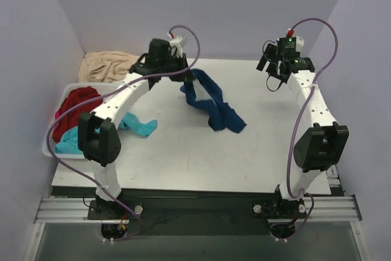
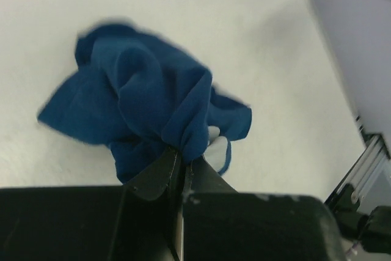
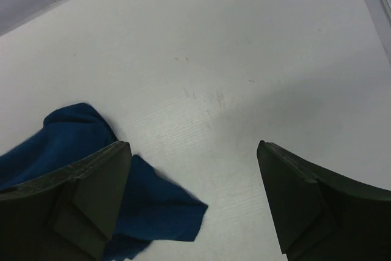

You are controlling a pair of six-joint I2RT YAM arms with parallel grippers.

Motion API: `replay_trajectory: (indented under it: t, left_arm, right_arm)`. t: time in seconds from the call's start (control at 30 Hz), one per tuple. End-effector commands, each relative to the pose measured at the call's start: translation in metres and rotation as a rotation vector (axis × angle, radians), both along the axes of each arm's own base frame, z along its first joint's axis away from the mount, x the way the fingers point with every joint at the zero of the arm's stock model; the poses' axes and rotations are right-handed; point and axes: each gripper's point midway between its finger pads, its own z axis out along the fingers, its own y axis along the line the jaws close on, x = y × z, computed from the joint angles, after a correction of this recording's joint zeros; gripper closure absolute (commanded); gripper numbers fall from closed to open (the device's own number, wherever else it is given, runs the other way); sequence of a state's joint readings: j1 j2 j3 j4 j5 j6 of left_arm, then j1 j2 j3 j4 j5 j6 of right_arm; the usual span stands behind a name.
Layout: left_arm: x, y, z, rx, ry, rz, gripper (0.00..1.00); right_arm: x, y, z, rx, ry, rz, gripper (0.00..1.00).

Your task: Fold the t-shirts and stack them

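Observation:
My left gripper (image 1: 185, 69) is shut on a bunched fold of the navy blue t-shirt (image 1: 211, 105) and holds it up over the back middle of the table, its lower end trailing on the surface. In the left wrist view the jaws (image 2: 182, 154) pinch the navy cloth (image 2: 153, 99), and a bit of pale print (image 2: 215, 143) shows beside them. My right gripper (image 1: 275, 73) is open and empty, raised at the back right. In the right wrist view (image 3: 193, 148) an end of the navy shirt (image 3: 162, 209) lies below its left finger. A red t-shirt (image 1: 76, 103) and a turquoise t-shirt (image 1: 70, 140) lie in the basket.
A white basket (image 1: 63, 96) stands at the table's left edge. A turquoise piece (image 1: 139, 125) spills out of it onto the table. A beige cloth (image 1: 110, 65) lies at the back left corner. Purple walls close in the back and sides.

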State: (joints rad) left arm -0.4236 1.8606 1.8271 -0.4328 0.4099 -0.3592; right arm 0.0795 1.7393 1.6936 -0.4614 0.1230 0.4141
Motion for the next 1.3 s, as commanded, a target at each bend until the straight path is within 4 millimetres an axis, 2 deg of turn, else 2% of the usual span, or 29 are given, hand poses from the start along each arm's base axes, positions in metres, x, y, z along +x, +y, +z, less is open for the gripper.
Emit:
replay_trajectory:
  t: [0.0, 0.07, 0.1, 0.17, 0.2, 0.3, 0.43, 0.5, 0.53, 0.73, 0.77, 0.9, 0.97, 1.0, 1.27]
  left_arm:
    - [-0.012, 0.003, -0.093, 0.095, 0.175, -0.003, 1.00]
    - [-0.020, 0.022, -0.135, 0.168, 0.251, 0.060, 1.00]
    - [-0.023, 0.029, -0.143, 0.190, 0.269, 0.083, 1.00]
    - [-0.024, 0.049, -0.159, 0.255, 0.297, 0.160, 1.00]
    - [-0.021, 0.063, -0.161, 0.292, 0.296, 0.218, 1.00]
    - [-0.020, 0.088, -0.167, 0.348, 0.321, 0.321, 1.00]
    - [-0.021, 0.102, -0.165, 0.391, 0.329, 0.373, 0.40]
    - [-0.023, 0.111, -0.161, 0.425, 0.321, 0.399, 0.28]
    - [-0.024, 0.116, -0.157, 0.441, 0.313, 0.413, 0.14]
    - [-0.045, 0.154, -0.144, 0.588, 0.302, 0.486, 0.13]
    - [-0.053, 0.162, -0.148, 0.625, 0.329, 0.495, 0.19]
    - [-0.071, 0.186, -0.162, 0.724, 0.375, 0.554, 0.33]
    - [-0.076, 0.190, -0.172, 0.728, 0.399, 0.556, 0.37]
    - [-0.078, 0.187, -0.177, 0.720, 0.416, 0.543, 0.43]
    - [-0.084, 0.177, -0.209, 0.604, 0.510, 0.513, 0.47]
  right_arm:
    - [-0.015, 0.012, 0.020, 0.035, -0.040, 0.028, 0.12]
    - [-0.019, 0.021, 0.013, 0.037, -0.015, 0.085, 0.13]
    - [-0.021, 0.025, 0.010, 0.034, -0.007, 0.106, 0.13]
    - [-0.029, 0.036, -0.002, 0.011, 0.030, 0.160, 0.13]
    - [-0.031, 0.045, -0.007, 0.005, 0.042, 0.185, 0.13]
    - [-0.038, 0.056, -0.023, -0.001, 0.089, 0.220, 0.13]
    - [-0.041, 0.074, -0.035, 0.015, 0.118, 0.255, 0.13]
    - [-0.041, 0.080, -0.040, 0.022, 0.132, 0.266, 0.13]
    - [-0.041, 0.083, -0.042, 0.024, 0.137, 0.272, 0.13]
    - [-0.041, 0.102, -0.052, 0.047, 0.163, 0.315, 0.14]
    - [-0.041, 0.102, -0.054, 0.049, 0.168, 0.318, 0.15]
    - [-0.041, 0.106, -0.060, 0.059, 0.183, 0.324, 0.15]
    - [-0.041, 0.105, -0.063, 0.058, 0.190, 0.323, 0.16]
    - [-0.041, 0.105, -0.063, 0.059, 0.192, 0.324, 0.16]
    - [-0.040, 0.106, -0.063, 0.056, 0.190, 0.324, 0.16]
